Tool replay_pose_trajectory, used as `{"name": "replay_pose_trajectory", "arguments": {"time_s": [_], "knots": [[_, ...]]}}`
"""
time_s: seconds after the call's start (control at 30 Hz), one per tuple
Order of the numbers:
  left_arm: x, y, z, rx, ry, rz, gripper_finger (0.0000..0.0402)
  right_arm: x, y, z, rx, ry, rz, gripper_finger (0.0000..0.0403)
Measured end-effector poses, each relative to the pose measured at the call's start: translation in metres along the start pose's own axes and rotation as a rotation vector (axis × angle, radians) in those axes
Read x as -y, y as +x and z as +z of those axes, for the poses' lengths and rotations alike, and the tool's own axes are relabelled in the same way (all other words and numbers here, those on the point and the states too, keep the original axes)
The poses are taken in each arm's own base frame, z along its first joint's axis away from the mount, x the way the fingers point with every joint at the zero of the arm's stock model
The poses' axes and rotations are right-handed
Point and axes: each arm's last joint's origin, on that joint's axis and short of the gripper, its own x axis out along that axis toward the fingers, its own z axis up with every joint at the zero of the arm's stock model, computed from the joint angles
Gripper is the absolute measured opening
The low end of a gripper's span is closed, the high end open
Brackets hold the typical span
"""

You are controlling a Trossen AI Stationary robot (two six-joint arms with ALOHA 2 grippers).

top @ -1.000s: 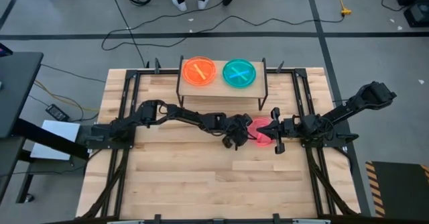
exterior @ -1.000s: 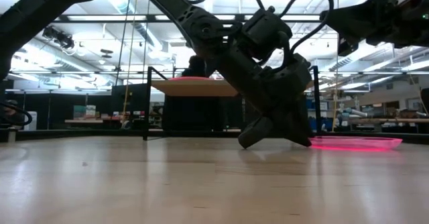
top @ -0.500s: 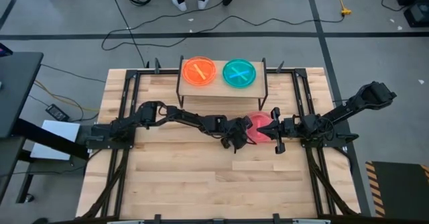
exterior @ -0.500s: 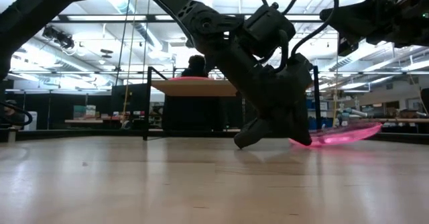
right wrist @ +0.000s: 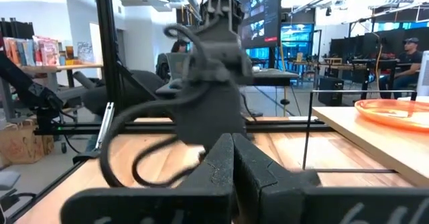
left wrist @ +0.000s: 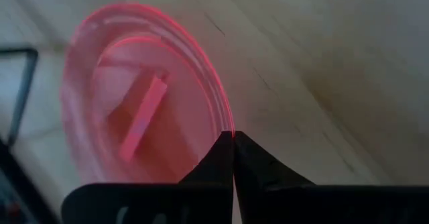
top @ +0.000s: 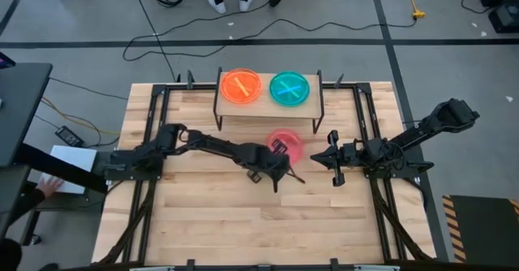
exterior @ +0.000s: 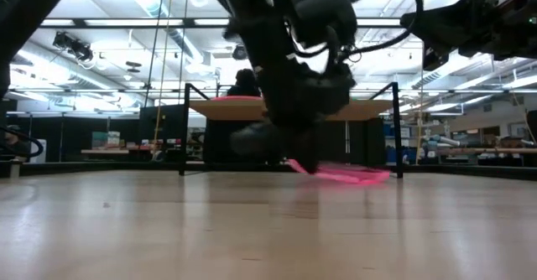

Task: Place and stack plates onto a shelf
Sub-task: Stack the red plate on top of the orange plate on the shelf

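Since a second ago, left gripper (top: 280,171) clenched on pink plate (top: 285,144) rim, dragging it leftward; plate tilts beyond fingertips. Right gripper (top: 332,159) clenched empty, well apart. Lift level, clear shelf (top: 268,105) edge before stacking.

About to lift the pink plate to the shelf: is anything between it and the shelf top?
Nothing visible blocks the path. The left gripper is shut on the pink plate just in front of the shelf. The orange plate and teal plate already fill its top.
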Motion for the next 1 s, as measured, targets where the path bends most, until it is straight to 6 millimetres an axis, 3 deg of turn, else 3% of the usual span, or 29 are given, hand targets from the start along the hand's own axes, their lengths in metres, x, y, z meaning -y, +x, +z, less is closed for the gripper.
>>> {"name": "replay_pose_trajectory", "arguments": {"time_s": [0.23,0.4,0.73,0.87,1.0], "knots": [[0.01,-0.059,-0.002,-0.063,-0.141,-0.007,0.0001,0.0,0.0,0.0,-0.002,-0.016,0.002,0.0005],[0.018,-0.098,-0.023,-0.063,-0.277,0.032,0.0001,0.0,0.0,0.0,0.0,-0.027,0.003,0.0005],[0.031,-0.201,-0.047,0.034,-0.469,0.164,0.0001,-0.001,0.0,0.0,0.0,-0.028,0.021,0.0005],[0.013,-0.217,-0.066,0.07,-0.567,0.21,0.0001,-0.001,0.0,0.0,0.0,-0.028,0.021,0.0005],[-0.017,-0.208,-0.093,0.024,-0.605,0.256,0.0001,-0.001,0.0,0.0,-0.001,-0.028,0.021,0.0005]]}}
